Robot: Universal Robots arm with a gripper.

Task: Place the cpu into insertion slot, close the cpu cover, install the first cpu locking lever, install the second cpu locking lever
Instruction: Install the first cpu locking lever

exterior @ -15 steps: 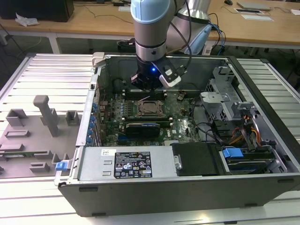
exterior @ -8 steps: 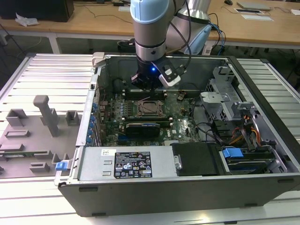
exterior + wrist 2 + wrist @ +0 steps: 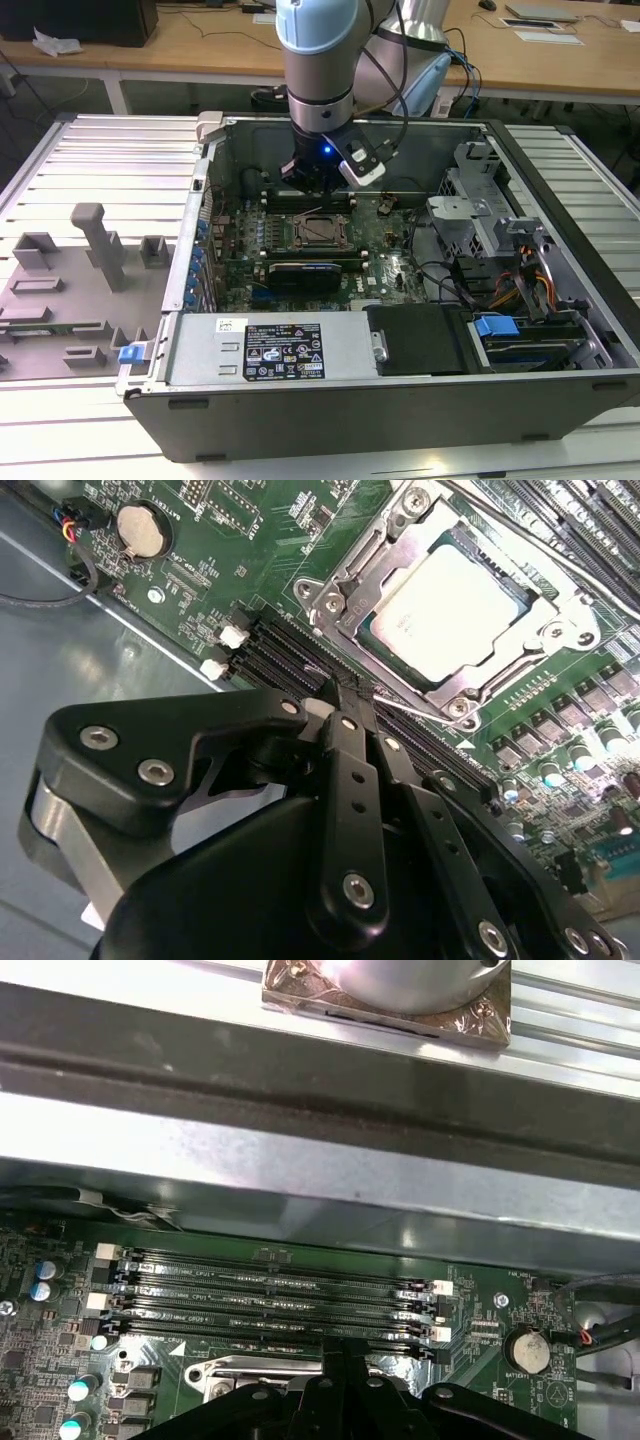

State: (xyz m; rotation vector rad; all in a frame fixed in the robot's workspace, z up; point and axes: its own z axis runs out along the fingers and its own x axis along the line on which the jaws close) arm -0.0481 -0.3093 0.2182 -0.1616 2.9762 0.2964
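Note:
The cpu [image 3: 455, 608] lies flat in the insertion slot [image 3: 318, 231], its silver-grey top showing. The cpu cover [image 3: 352, 572] is down around it as a silver frame. My gripper [image 3: 345, 702] hangs over the memory slots beside the socket's edge, its black fingers pressed together with nothing seen between them. A thin metal lever rod [image 3: 425, 713] runs along the socket edge just past the fingertips. In the first wrist view the gripper [image 3: 345, 1358] points down next to the socket frame [image 3: 250, 1370]. In the exterior view the gripper [image 3: 312, 183] sits just behind the socket.
Long black memory slots [image 3: 270, 1300] run under the fingers. A black expansion card [image 3: 305, 272] lies in front of the socket. The case wall [image 3: 320, 1190] stands close behind the slots. Cables and a drive cage [image 3: 480, 230] fill the exterior view's right. A coin battery [image 3: 138, 530] sits on the board.

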